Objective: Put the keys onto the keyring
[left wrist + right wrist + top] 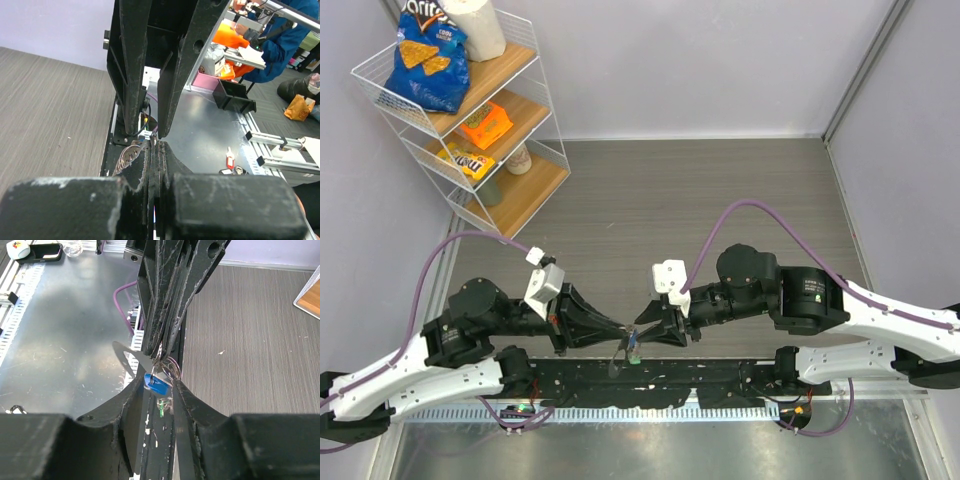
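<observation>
Pinching keyring (170,371) tight, L gripper (160,351) meets R gripper (159,381), blue key (156,384) between R's fingers, grip unclear.

Bright, even overhead light, soft shadows. Near-field blur on right fingers (110,415); dull glare on metal sheet (60,330) to their left. Just beyond the fingertips the keyring (169,369) is possibly slightly smeared.

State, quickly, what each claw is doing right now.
Left claw: closed, pinching the keyring.
Right claw: closing on the blue key.
</observation>
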